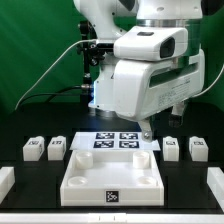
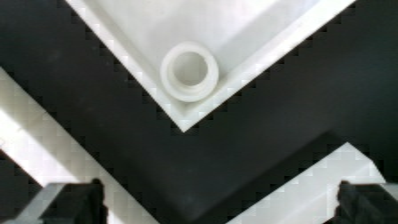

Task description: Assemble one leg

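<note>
Standing by the rig and taking the exterior view first, the white arm's two-finger gripper is hanging over the black table. Its dark tips are hovering well above the table by the corner of the tray on the exterior view's right, and from here I cannot tell how the jaws are standing. The big white square plastic tray with a raised rim is lying just in front of the marker board, on the camera's side, and is showing a small tag on its near wall. Four small white chunky plastic posts with black-and-white tags are sitting in a row level with the marker board. The far-left leg and the inner-left leg are resting on the exterior view's left, and the inner-right leg and the far-right leg on its right. All four are lying apart from the gripper, with the inner-right leg nearest to it. In the wrist view, a corner of the tray is showing as a white wedge holding a round white ring-shaped socket, and the two black fingertips are standing wide apart, released and gripping nothing, with dark table and parts of white objects between them
</note>
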{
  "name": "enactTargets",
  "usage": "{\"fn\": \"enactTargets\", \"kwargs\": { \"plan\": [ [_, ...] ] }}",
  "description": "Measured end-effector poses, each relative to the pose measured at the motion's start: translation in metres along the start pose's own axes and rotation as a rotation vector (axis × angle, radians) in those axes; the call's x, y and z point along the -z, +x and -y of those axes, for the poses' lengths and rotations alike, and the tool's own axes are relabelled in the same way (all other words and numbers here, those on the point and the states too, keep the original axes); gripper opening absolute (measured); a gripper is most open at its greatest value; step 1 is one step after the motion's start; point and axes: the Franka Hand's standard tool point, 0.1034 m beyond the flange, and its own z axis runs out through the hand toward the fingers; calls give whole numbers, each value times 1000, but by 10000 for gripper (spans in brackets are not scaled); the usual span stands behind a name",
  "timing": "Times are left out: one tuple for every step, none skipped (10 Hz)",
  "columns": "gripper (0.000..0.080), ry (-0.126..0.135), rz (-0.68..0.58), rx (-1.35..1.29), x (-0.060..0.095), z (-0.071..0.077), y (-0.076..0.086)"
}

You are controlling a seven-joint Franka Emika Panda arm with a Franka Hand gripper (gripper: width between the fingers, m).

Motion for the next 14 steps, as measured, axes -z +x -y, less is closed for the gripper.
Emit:
{"fn": "enactTargets", "kwargs": {
  "plan": [
    [650,0,0,0,0,0,0],
    [650,0,0,0,0,0,0],
    [650,0,0,0,0,0,0],
    [650,0,0,0,0,0,0],
    [650,0,0,0,0,0,0],
    [650,0,0,0,0,0,0],
    [650,1,0,0,0,0,0],
    [650,1,0,0,0,0,0],
    [650,1,1,16,-1,0,0],
    [650,1,1,38,-1,0,0],
    [650,1,2,40,-1,1,-1],
    [650,-2,3,189,-6,9,-20],
    [650,-27,0,351,-11,16,-38],
    [650,-47,-2,464,-13,17,-46]
  ]
}}
